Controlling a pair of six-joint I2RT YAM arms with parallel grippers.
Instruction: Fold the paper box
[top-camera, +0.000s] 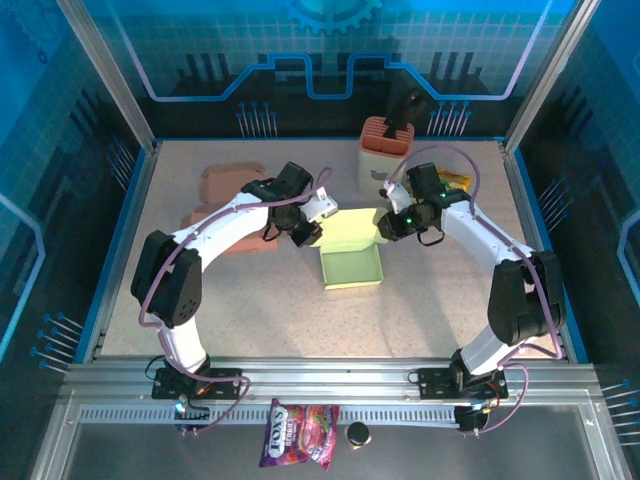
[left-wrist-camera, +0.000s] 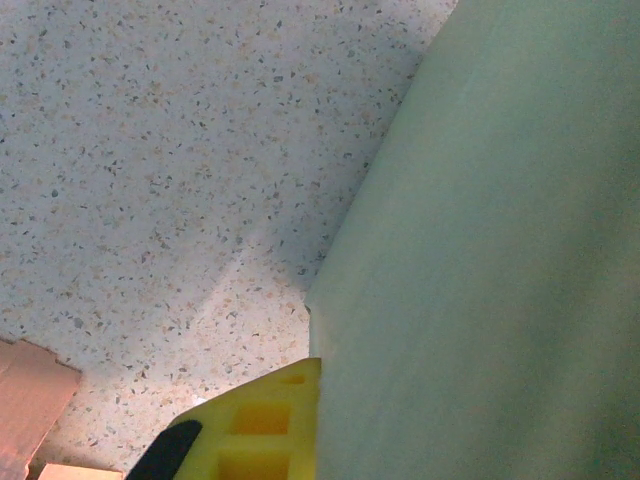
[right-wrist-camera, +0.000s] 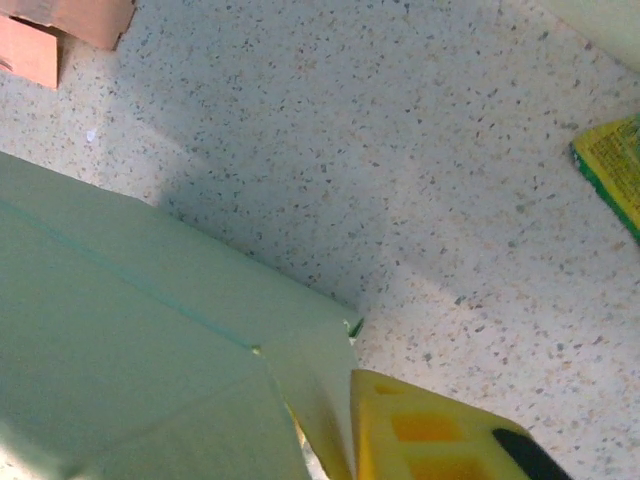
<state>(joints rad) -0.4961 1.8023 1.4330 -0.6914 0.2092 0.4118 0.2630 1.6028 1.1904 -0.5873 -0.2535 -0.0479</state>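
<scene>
The pale green paper box (top-camera: 351, 267) lies open in the middle of the table, its back panel (top-camera: 349, 231) raised between both grippers. My left gripper (top-camera: 306, 233) is at that panel's left edge. In the left wrist view one yellow finger (left-wrist-camera: 262, 428) lies against the green panel (left-wrist-camera: 480, 250), which hides the other finger; the gripper (left-wrist-camera: 335, 385) is shut on it. My right gripper (top-camera: 386, 226) is at the panel's right edge. In the right wrist view a small side flap (right-wrist-camera: 320, 385) lies flat against the yellow finger (right-wrist-camera: 425, 440), and the gripper (right-wrist-camera: 335, 410) is closing on it.
Brown cardboard pieces (top-camera: 224, 186) lie at the back left. An orange holder (top-camera: 386, 138) with a black tool stands at the back, a yellow snack packet (top-camera: 453, 180) beside it. A snack bag (top-camera: 299, 433) and a black cap (top-camera: 357, 434) rest on the front rail.
</scene>
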